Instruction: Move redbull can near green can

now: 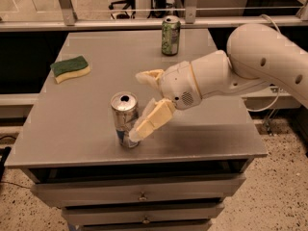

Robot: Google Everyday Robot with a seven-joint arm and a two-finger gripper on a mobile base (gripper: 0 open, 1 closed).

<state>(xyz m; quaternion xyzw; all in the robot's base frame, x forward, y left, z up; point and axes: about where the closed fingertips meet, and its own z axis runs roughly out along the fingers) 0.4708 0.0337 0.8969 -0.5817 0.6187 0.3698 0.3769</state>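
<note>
The redbull can [122,115], slim and silver with blue patches low on its side, stands upright near the table's front edge. The green can [170,35], green and white patterned, stands upright at the far edge of the table. My gripper [136,106] is open, just right of the redbull can. Its lower finger [153,120] lies against or just in front of the can's right side. Its upper finger [149,76] is behind and to the right of the can's top. The jaws are spread wide and hold nothing.
A green and yellow sponge [70,69] lies at the left of the grey table [86,143]. Drawers sit under the table's front edge. A railing and glass run behind the table. My white arm [250,66] reaches in from the right.
</note>
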